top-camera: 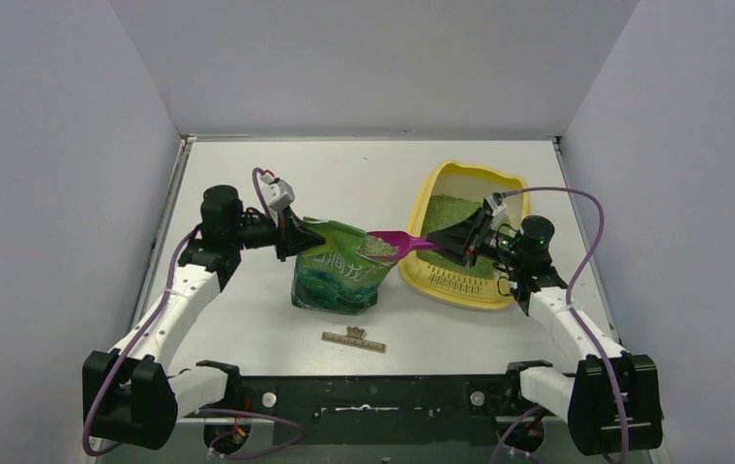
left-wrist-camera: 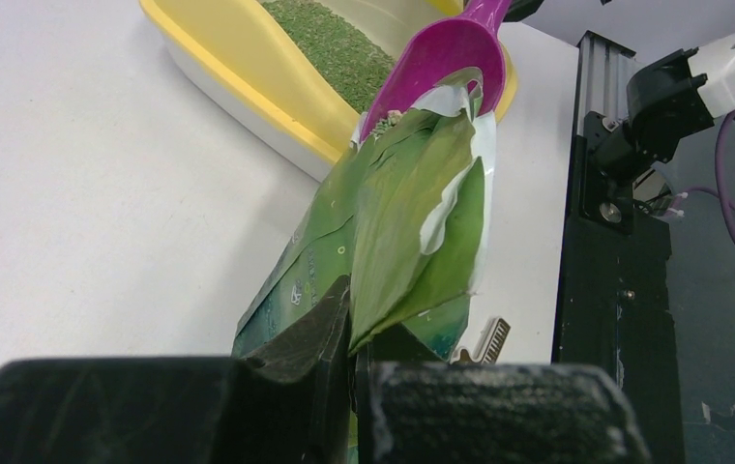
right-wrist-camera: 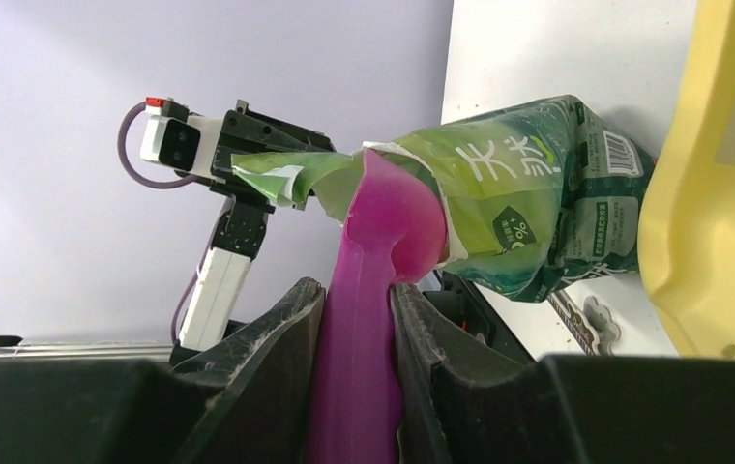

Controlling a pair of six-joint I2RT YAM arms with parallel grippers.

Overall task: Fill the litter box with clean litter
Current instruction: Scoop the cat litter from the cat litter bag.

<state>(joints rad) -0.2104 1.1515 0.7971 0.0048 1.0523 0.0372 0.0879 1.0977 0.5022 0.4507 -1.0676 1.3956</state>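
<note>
**Scoop at the bag's mouth, box alongside**

The litter box [top-camera: 475, 298] sits on the right half of the table [top-camera: 248, 184], turned at an angle, with its grate strip at the near end. Litter [top-camera: 446, 211] covers the far part of its floor.

Just left of the box stands the bag [top-camera: 337, 275], its torn top open. The left gripper [top-camera: 298, 238] is pressed together on the bag's top flap, pinching it from the left.

The right gripper [right-wrist-camera: 359, 324] hangs over the box and pinches the handle of the magenta scoop [top-camera: 395, 244], one jaw on each side. The handle crosses the box's left rim, and the scoop's bowl lies in the bag's mouth. The top view shows green litter in the bowl.

A small patterned strip [top-camera: 354, 339] lies on the table in front of the bag, apart from it.
</note>
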